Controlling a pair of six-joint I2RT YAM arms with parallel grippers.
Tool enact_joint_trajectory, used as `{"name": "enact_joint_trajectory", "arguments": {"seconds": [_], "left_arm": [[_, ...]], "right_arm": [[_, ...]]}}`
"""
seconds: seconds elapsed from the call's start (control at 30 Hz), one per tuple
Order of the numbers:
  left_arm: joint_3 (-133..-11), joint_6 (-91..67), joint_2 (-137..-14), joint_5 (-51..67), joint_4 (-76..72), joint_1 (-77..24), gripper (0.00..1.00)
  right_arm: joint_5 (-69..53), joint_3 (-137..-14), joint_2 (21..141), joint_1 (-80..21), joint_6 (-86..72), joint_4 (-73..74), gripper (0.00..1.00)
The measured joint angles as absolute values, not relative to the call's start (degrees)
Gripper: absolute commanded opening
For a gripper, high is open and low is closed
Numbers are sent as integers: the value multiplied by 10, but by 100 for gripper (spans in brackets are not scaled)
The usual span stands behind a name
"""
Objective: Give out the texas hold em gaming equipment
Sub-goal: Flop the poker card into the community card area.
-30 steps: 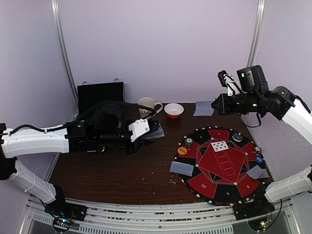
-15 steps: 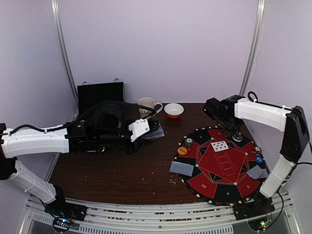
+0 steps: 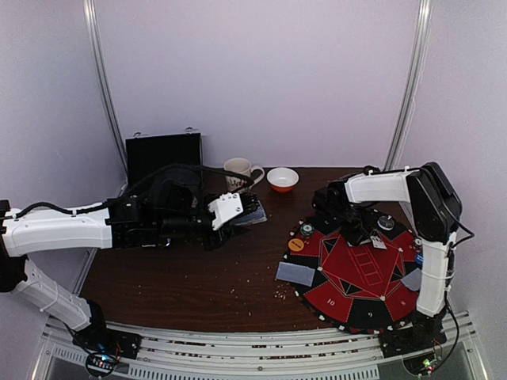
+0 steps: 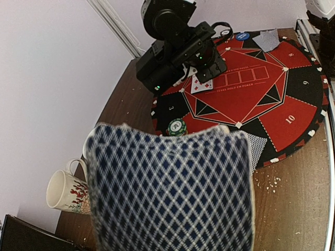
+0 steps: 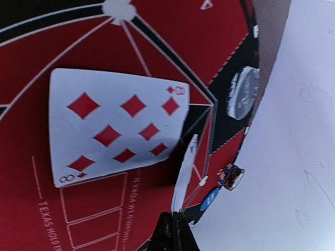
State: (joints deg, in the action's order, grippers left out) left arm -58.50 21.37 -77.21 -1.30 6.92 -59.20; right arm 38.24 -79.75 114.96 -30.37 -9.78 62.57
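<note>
My left gripper (image 3: 242,214) hovers over the table's left half, shut on a deck of cards (image 3: 253,212). The deck's blue-and-white diamond back (image 4: 167,193) fills the left wrist view and hides the fingers. My right gripper (image 5: 175,218) is low over the red-and-black poker mat (image 3: 356,277), shut on one card seen edge-on (image 5: 184,172). Beside that card an eight of diamonds (image 5: 115,123) lies face up. On the mat's rim sit a green-white chip (image 3: 306,230), an orange chip (image 3: 296,245), a black chip (image 3: 386,223) and a blue chip (image 3: 421,259). Face-down cards (image 3: 295,274) (image 3: 412,279) lie at the left and right rims.
A patterned mug (image 3: 238,172) and an orange-and-white bowl (image 3: 283,179) stand at the back of the table. A black case (image 3: 164,157) is propped open at the back left. Crumbs dot the brown tabletop to the left of the mat.
My right arm has swung down from high at the back right to just above the mat, carrying its card. The left arm and deck have not moved.
</note>
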Motion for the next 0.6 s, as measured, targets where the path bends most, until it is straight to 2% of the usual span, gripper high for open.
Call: {"name": "enact_joint_trajectory", "arguments": {"seconds": [0.6], "left_arm": [[-585, 214, -772, -13, 69, -592, 34]], "right_arm": [[213, -802, 1185, -305, -149, 627, 0]]}}
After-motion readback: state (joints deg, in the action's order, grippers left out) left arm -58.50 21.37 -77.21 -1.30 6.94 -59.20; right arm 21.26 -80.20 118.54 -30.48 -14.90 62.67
